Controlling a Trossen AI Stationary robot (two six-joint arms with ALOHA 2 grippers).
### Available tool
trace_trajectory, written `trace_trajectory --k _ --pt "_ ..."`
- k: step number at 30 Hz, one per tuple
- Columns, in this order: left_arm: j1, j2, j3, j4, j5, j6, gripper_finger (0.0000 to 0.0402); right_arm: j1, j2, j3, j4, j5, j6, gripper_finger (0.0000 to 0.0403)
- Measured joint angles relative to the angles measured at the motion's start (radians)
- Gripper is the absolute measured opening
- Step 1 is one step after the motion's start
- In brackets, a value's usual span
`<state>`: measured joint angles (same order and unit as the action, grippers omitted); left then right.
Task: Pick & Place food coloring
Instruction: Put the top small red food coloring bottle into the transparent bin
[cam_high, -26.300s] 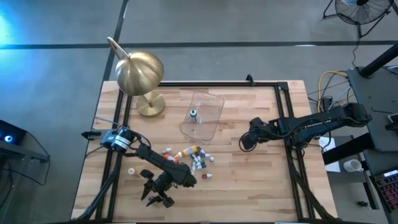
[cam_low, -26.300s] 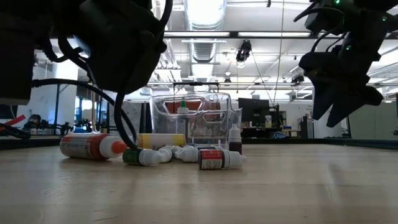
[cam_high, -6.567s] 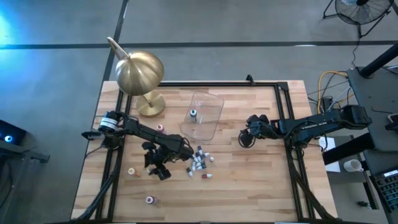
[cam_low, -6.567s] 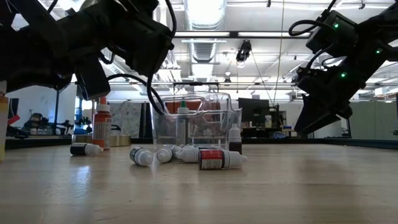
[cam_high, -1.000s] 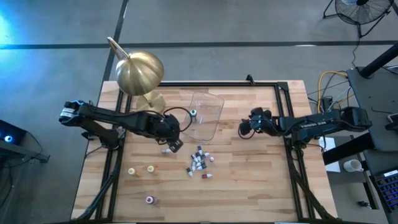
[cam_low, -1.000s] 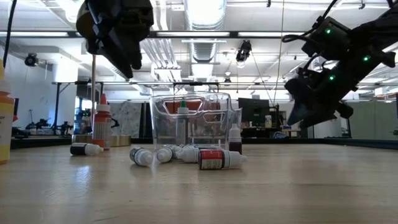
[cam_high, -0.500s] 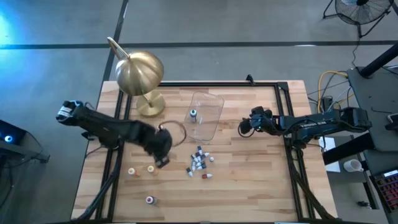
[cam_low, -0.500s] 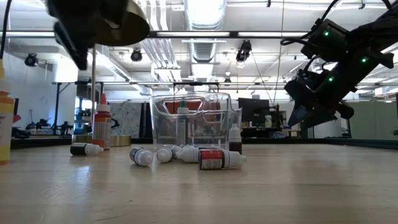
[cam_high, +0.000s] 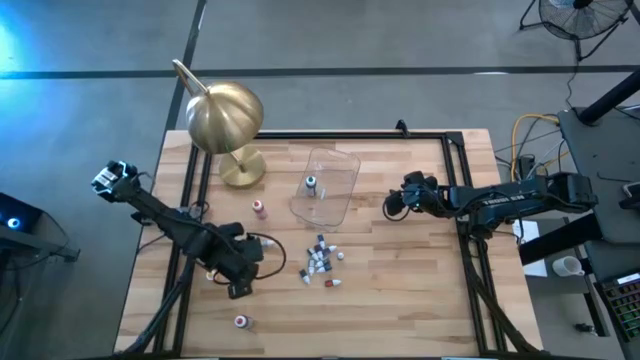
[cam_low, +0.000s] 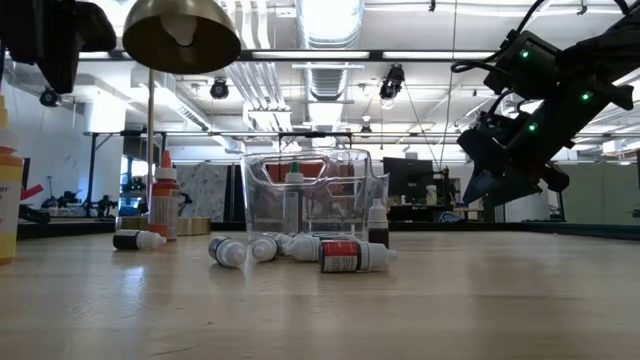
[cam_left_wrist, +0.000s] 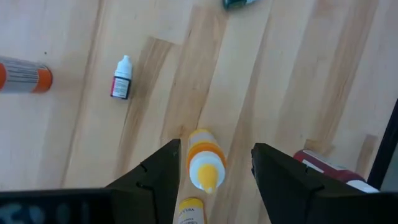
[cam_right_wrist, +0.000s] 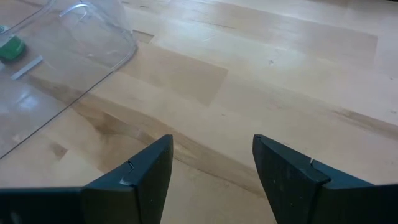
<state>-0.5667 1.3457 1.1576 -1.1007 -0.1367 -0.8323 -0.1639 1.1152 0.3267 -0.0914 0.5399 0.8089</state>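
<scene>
Several tiny food coloring bottles lie in a cluster (cam_high: 320, 262) at mid-table, also seen in the low view (cam_low: 290, 248). One bottle stands upright (cam_high: 259, 207), one sits near the front edge (cam_high: 240, 321), and one rests inside the clear tub (cam_high: 327, 185). My left gripper (cam_high: 240, 285) is open and points down over the near left of the table. Its fingers hang above an upright orange-and-yellow-tipped bottle (cam_left_wrist: 204, 163) without touching it. My right gripper (cam_high: 392, 205) waits open just right of the tub, above the table.
A brass dome lamp (cam_high: 225, 118) stands at the far left corner. In the left wrist view a white-capped bottle (cam_left_wrist: 121, 78) lies and an orange-capped one (cam_left_wrist: 25, 76) stands on the wood beside the gripper. Bare wood stretches over the table's near right part.
My left gripper has swung away from the tub toward the table's near left and now hangs over the upright bottles there. As the arm cleared, the standing bottle left of the tub came back into sight. The right arm has moved toward the far side of the table.
</scene>
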Motion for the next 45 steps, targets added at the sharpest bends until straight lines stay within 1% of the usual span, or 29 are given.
trace_trajectory --k 5,10,21,29,35,39,45 --pt "0.000 0.000 -0.005 0.001 -0.001 0.054 0.0170 0.000 0.000 0.000 0.000 0.002 0.001 0.0215" --pt "0.000 0.000 -0.053 0.000 0.023 0.098 0.0170 -0.001 0.000 0.000 0.000 0.002 0.001 0.0215" --pt "-0.012 0.000 -0.087 0.027 0.029 0.101 0.0170 -0.001 0.000 0.000 -0.002 0.003 0.002 0.0215" --pt "-0.014 0.000 -0.144 0.130 0.068 0.103 0.0170 -0.001 0.000 0.000 -0.006 0.005 0.000 0.0215" --pt "-0.016 0.000 -0.182 0.122 0.076 0.093 0.0170 -0.001 0.000 0.000 -0.008 0.005 0.000 0.0215" --pt "-0.016 0.000 -0.206 0.121 0.100 0.089 0.0170 -0.001 0.000 0.000 -0.009 0.005 0.000 0.0215" --pt "-0.017 0.000 -0.219 0.124 0.102 0.087 0.0170 -0.001 0.000 0.000 -0.009 0.005 0.000 0.0215"
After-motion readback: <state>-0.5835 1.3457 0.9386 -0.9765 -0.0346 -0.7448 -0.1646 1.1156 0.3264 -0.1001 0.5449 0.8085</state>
